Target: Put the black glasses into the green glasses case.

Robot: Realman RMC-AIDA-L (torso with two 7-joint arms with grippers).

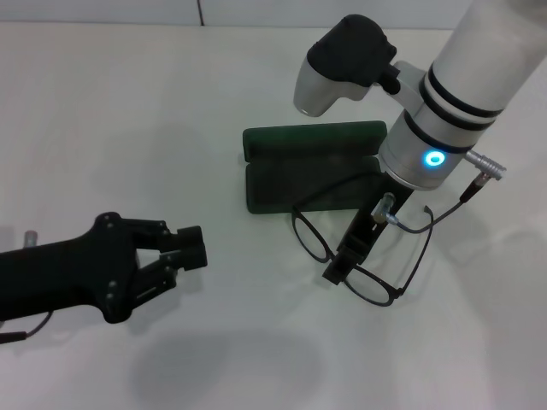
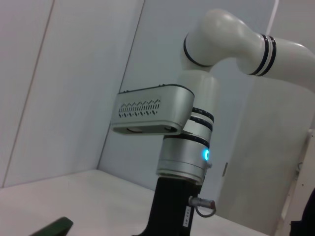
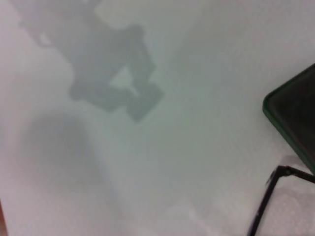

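Right gripper (image 1: 342, 260) is closing on the bridge of the black glasses (image 1: 359, 256), just in front of the open green glasses case (image 1: 299, 166). Left gripper (image 1: 184, 249), fingers together, sits well to the case's left.

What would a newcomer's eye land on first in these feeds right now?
Likely the right gripper, reaching down at the bridge of the black glasses on the white table, its wrist ring glowing blue. Just behind lies the green glasses case, open, with one temple arm reaching over its near half. The left gripper hangs off to the left, apart from both, fingers together.
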